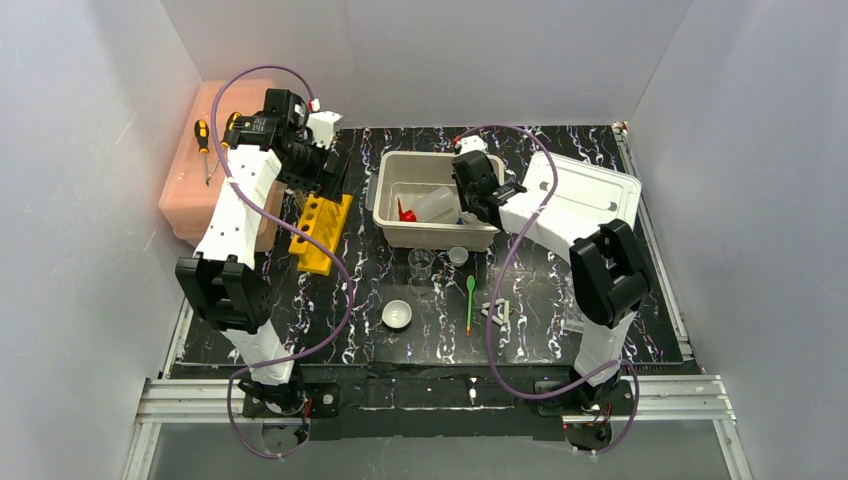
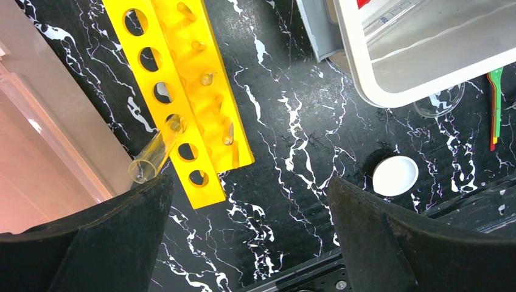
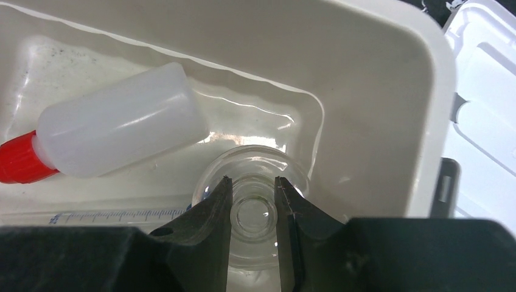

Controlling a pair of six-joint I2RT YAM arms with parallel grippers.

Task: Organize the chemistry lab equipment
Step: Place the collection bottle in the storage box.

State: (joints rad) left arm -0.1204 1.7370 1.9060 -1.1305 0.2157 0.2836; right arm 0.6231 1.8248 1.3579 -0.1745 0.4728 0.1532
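Pinching the flask [image 3: 255, 159] by its neck, my right claw [image 3: 252, 180] is part-closed on the glass, low in the bin [image 3: 365, 91] beside the bottle [image 3: 122, 128] (near its corner). I'd lower straight, let the base settle, then ease open slowly so it doesn't tip

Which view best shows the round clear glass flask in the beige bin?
Right wrist: the round clear glass flask sits centred, its neck clamped by the right gripper. In the top external view the gripper hides it; the left wrist view misses it.
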